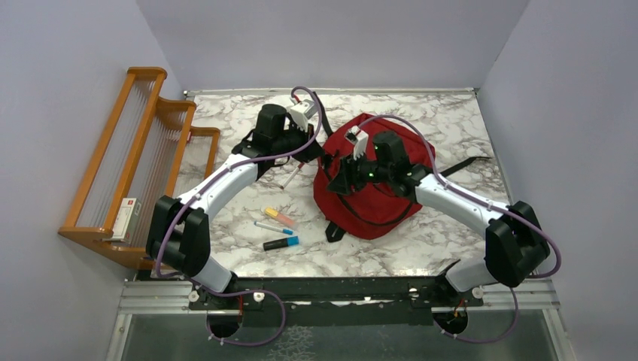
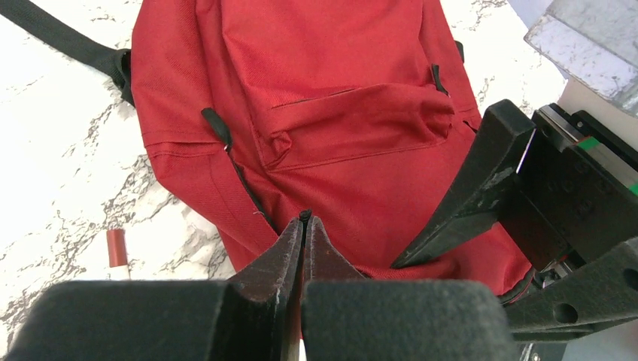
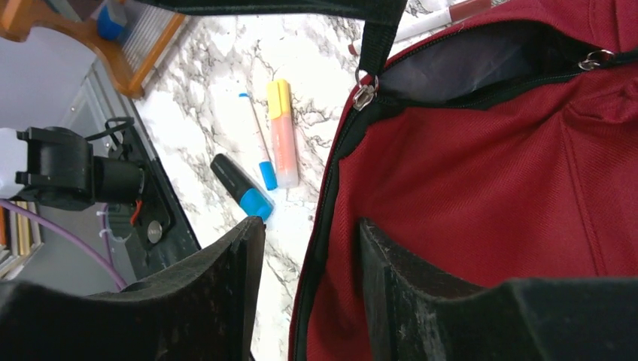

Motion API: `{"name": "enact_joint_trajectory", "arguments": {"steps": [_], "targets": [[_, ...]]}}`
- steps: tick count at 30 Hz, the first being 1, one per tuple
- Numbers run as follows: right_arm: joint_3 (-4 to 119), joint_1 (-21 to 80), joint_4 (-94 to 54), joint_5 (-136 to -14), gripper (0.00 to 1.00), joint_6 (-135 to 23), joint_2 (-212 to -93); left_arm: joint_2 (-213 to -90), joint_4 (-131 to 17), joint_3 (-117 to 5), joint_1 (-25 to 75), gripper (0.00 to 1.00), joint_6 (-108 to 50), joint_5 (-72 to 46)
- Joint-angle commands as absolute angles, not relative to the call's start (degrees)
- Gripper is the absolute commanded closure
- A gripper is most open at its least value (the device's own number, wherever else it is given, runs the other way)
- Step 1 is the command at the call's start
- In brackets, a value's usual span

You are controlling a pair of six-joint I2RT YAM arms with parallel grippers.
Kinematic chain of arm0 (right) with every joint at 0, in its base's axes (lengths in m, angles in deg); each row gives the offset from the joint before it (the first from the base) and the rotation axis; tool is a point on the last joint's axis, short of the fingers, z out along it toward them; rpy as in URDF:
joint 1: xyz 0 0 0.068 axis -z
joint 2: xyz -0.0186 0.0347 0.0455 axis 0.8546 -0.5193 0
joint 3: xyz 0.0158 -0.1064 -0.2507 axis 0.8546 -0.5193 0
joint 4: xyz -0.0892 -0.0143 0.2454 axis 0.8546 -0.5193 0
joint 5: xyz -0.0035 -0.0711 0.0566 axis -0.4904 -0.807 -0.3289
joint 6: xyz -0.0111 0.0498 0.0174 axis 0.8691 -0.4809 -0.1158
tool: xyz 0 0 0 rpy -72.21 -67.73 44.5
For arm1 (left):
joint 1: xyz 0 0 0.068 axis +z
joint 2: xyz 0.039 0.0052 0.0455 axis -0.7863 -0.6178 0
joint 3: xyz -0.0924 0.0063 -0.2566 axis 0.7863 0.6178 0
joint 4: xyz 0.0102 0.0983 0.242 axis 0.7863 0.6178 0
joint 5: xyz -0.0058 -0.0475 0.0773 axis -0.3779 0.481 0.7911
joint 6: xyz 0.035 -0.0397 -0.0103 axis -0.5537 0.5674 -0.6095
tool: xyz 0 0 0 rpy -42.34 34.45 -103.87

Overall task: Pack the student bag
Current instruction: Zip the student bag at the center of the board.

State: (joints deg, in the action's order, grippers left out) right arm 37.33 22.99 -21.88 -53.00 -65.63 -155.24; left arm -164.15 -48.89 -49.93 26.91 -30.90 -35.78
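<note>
Red fabric of the student bag [image 1: 370,216] spread flat on the white-veined marble table [image 1: 459,113], right of centre and toward the far side, directly beneath both wrists, a black strap [image 1: 468,163] trailing off to its right. Main zip partly undone along the edge seen from the right wrist, grey lining [image 3: 466,64] visible in the gap, a silver zipper slider [image 3: 365,96] at one end of the opening and a second further along. At the right gripper [image 3: 308,271], a moderately wide gap and nothing held, the bag's black-zipped edge running up between the two fingers, one finger on the marble side and the other over red cloth. At the left gripper [image 2: 305,219], tips pressed fully together right at the bag's rim, below the front pocket [image 2: 353,113] in that view; no telling about cloth or a zip tab nipped between them. Close beside it in the left wrist view, one black finger of the right gripper slanting down onto the fabric. On the marble left of the bag, near it but not touching: an orange-and-yellow highlighter [image 1: 280,217], a thin white pen with a blue cap [image 1: 273,227] just beside it, and a black marker with a blue cap [image 1: 280,243] nearest the arm bases. Nearer the left gripper, a white pen with a dark red cap [image 1: 292,177]. Along the left wall, a wooden rack [image 1: 154,124] with a small white box [image 1: 126,218] lying at its near end.
</note>
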Motion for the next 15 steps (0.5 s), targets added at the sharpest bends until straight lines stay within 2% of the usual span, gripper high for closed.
{"name": "enact_joint_trajectory", "arguments": {"steps": [1, 11, 15], "targets": [[35.8, 22.5, -22.16, -53.61, 0.45, -64.87, -151.62, -163.37, -52.5, -50.8, 27.16, 1.0, -31.85, -37.02], [34.92, 22.41, -22.32, -56.26, 0.42, -62.96, -149.4, -166.38, -51.2, -53.94, 24.9, 1.0, -32.7, -39.43], [33.24, 22.17, -18.64, -54.22, 0.45, -62.98, -150.2, -168.75, -48.93, -56.03, 22.69, 1.0, -34.3, -39.74]]}}
